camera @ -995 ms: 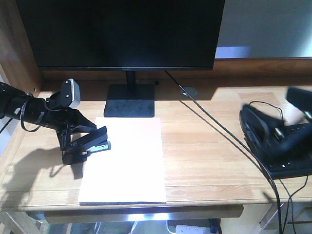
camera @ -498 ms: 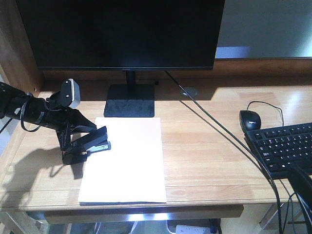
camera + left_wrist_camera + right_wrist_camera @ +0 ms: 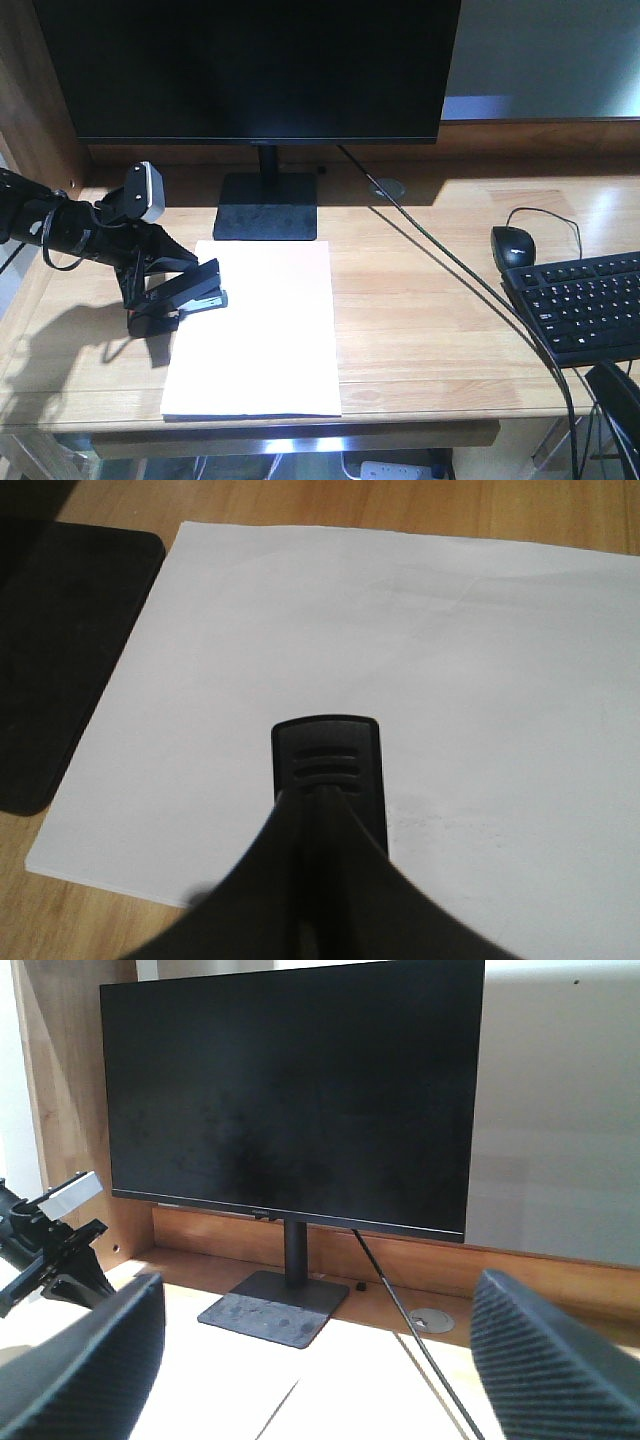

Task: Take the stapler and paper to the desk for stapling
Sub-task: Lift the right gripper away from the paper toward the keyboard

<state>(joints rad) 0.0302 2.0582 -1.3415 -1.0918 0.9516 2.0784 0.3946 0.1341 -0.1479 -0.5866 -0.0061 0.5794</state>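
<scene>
Since the sheet has to enter the stapler's mouth, the left claw grips the stapler at the paper's 10 o'clock edge, nose reaching inward over it on the bench. The right claw, at the bench's 5 o'clock, hangs spread wide and empty.

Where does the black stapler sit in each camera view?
Front view: small black stapler left of centre, at the white paper sheet's left edge.
Left wrist view: stapler bottom centre, over the sheet.
Right wrist view: not visible.
Shared landmark: flat black monitor base.
</scene>
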